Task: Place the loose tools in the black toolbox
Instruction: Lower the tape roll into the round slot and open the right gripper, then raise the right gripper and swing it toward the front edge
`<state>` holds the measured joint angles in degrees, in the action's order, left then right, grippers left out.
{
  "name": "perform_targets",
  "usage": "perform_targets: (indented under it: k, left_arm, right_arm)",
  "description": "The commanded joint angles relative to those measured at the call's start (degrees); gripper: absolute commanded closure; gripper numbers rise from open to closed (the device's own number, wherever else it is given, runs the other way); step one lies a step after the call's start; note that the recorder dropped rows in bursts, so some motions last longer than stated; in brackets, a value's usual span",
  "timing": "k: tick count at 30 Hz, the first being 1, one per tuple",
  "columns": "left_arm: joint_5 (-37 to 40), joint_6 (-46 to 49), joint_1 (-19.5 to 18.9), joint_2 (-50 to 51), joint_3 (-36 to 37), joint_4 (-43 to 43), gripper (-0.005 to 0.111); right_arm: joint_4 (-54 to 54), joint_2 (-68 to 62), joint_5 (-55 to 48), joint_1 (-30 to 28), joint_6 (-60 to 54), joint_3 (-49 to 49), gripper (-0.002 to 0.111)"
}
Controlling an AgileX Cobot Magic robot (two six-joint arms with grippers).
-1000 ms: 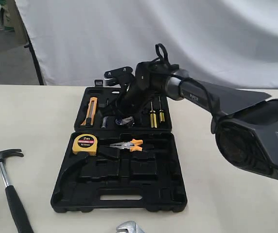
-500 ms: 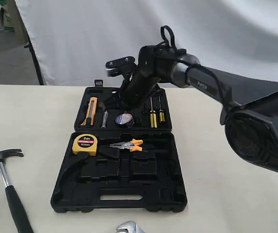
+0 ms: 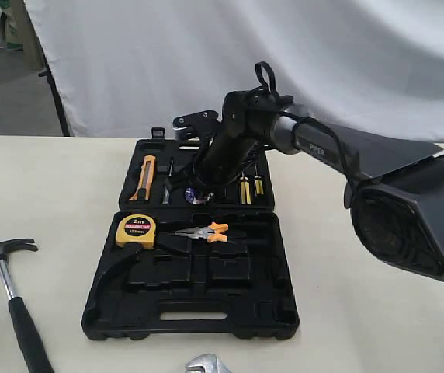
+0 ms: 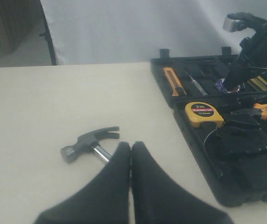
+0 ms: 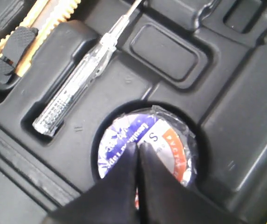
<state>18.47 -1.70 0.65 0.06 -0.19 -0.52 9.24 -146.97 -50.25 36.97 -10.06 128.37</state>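
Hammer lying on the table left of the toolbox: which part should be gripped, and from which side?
Take the hammer by its black handle, coming straight down from above. It lies flat on the table, so only its top is free; the handle is straight and narrow, while the head is wide and curved. The left hand, shut, looks nearest.

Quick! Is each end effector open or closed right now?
Left end effector: closed, holding nothing.
Right end effector: closed, holding nothing, tips over the tape roll.
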Motion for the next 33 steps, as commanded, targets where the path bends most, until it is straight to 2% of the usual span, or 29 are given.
perform_targets:
  k: [1, 7, 33]
  left_arm:
    - [-0.2, -0.1, 0.4, -0.1, 0.2, 0.2, 0.106]
    - [-0.2, -0.1, 0.4, -0.1, 0.2, 0.2, 0.106]
    - [-0.2, -0.1, 0.4, -0.1, 0.2, 0.2, 0.106]
  right_arm:
    - [-2.0, -0.4, -1.5, -0.8, 0.1, -0.5, 0.108]
    - [-2.5, 2.6, 0.0, -0.8, 0.1, -0.5, 0.108]
    - [-4.8, -0.2, 1.6, -0.8, 3.0, -0.5, 0.108]
